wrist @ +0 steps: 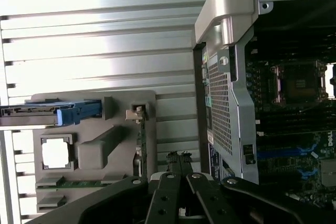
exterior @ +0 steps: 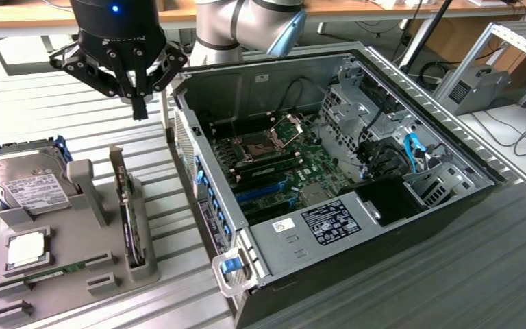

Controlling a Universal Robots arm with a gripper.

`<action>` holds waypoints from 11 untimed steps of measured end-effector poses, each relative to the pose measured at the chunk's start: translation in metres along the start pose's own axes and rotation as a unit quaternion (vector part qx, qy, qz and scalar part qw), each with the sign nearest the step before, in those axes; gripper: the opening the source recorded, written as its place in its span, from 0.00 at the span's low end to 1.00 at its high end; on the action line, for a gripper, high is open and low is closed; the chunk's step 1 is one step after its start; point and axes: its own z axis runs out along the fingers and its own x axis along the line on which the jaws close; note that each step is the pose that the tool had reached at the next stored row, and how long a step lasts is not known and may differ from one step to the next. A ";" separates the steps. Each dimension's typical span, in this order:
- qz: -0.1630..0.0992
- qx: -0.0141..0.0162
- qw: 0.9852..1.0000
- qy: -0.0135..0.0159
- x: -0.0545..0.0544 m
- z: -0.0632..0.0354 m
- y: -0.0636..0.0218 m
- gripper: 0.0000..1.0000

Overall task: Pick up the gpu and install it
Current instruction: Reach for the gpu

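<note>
One black multi-link hand (exterior: 139, 113) on the grey robot arm (exterior: 244, 27) hangs over the slatted metal tabletop (exterior: 53, 116). Its fingers are pressed together, pointing straight down, w/ nothing between them. It sits just off the far end of the grey moulded parts holder (exterior: 71, 291), close to the wall of the open black-and-silver PC case (exterior: 244, 89).

The thin green gpu card w/ silver end bracket (exterior: 131, 219) stands on edge in a slot along the holder's side nearest the case. It's untouched & apart from the hand, so pickup not done yet, imo. The upright pose prob. serves a purpose: the top edge is offered to a pinch from above, and the card already has the orientation it needs for going down into a slot.

Other parts get their own seats in the holder, kept apart so none gets grabbed by mistake:
- silver boxy hard drive w/ white label (exterior: 27, 185), propped at a tilt
- square silver CPU chip (exterior: 27, 248), flat in a pocket
- narrow green RAM stick (exterior: 57, 272), lying in a groove

The case lies on its side w/ the panel off, so the green motherboard (exterior: 286, 171) & its blue expansion slots (exterior: 263, 195) face up. That looks meant for straight-down access.
</note>
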 end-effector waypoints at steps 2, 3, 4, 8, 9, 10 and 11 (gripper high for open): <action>0.000 0.000 1.000 0.000 0.001 0.0000 0.0000 0.11; 0.000 0.000 1.000 0.000 0.001 0.0000 -0.0001 0.11; 0.000 0.000 1.000 0.000 0.001 0.0000 -0.0001 0.11; 0.000 0.000 1.000 0.000 0.002 0.0001 -0.0002 0.11; 0.000 0.000 1.000 0.000 0.002 0.0003 -0.0002 0.11; 0.000 0.000 1.000 0.000 0.002 0.0008 -0.0002 0.11; 0.000 0.000 1.000 0.000 0.003 0.0010 -0.0002 0.11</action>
